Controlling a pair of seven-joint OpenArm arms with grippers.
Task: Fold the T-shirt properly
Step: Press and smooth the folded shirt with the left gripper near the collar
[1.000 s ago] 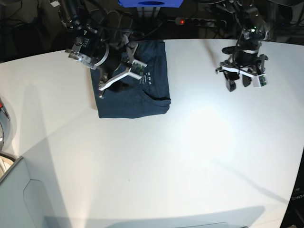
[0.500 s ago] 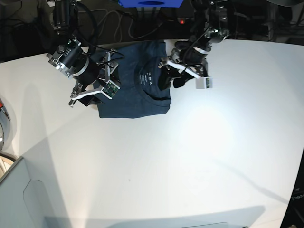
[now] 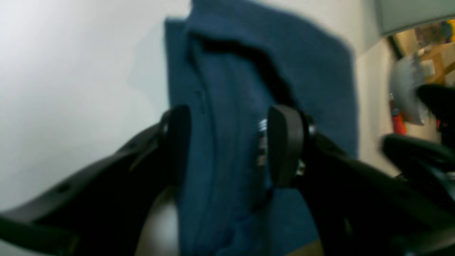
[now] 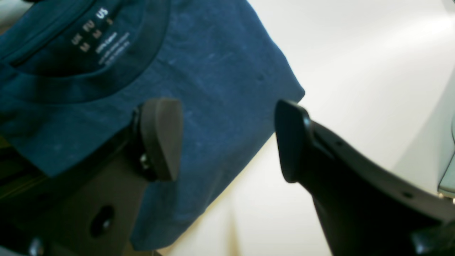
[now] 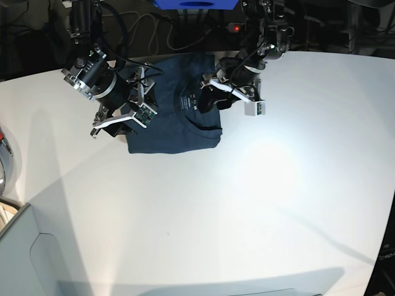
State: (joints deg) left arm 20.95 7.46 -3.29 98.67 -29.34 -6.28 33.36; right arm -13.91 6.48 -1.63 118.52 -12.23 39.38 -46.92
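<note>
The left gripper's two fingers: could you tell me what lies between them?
A raised fold of the T-shirt runs between the open left gripper's fingers, seen in the left wrist view.

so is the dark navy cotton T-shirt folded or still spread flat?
Folded. The dark navy cotton T-shirt lies as a compact rectangle on the white table, no sleeves sticking out, collar and white neck label facing up.

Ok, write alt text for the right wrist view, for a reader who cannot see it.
The right tool, jaws open, hangs over the edge of a folded dark navy blue cotton T-shirt lying on a white table. One pad is above the cloth, the other above bare table; the ribbed collar and white size label show at upper left.
</note>
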